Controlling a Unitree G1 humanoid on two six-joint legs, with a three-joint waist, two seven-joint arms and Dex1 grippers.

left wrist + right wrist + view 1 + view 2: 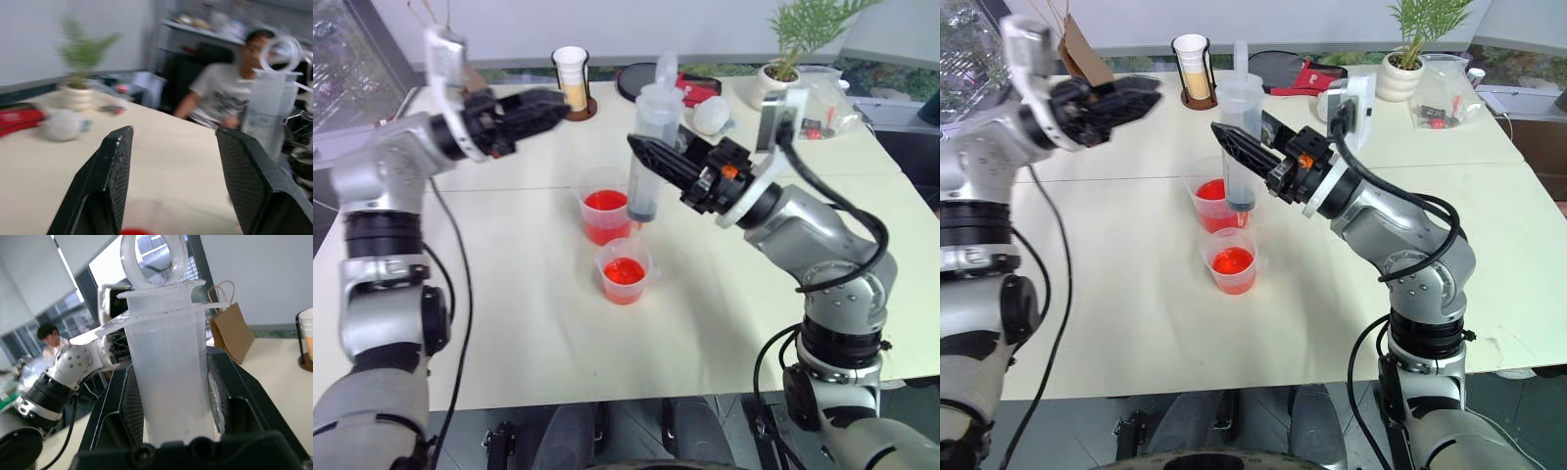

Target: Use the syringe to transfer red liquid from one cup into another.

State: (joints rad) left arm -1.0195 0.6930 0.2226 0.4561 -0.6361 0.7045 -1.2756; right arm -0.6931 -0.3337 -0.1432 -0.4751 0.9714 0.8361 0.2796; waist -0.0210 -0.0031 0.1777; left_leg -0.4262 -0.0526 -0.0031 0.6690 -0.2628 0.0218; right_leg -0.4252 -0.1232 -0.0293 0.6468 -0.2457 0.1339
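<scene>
While the shorter clear cup (pixel 625 271) stands nearest on the cream table (pixel 538 323), holding a shallow pool of red liquid (pixel 625 270), the taller clear cup (pixel 604 203) sits just behind it and almost touching it, with a deeper fill of the same orange-red fluid. Above and to the right of the shorter cup, the right end effector (pixel 651 157) is clamped on the barrel of the large clear syringe (pixel 651 147), its two black fingers pressed against either side of the cylinder. The syringe is held close to upright, its dark seal low in the barrel and its small tip pointing down over the shorter cup's rim; whether the tip touches the liquid cannot be told. The plunger's ring handle rises above the barrel's flange. To the left of the taller cup and well apart from it, the left end effector (pixel 548 108) hangs in the air above the table with its fingers parted and nothing between them. Farther back from the taller cup, a white-and-tan cup (pixel 572 78) stands in a black-and-brown holder, and a potted plant (pixel 783 59) sits near the table's far right edge. A seated person (pixel 220 93) appears blurred beyond the table in the left wrist view.
</scene>
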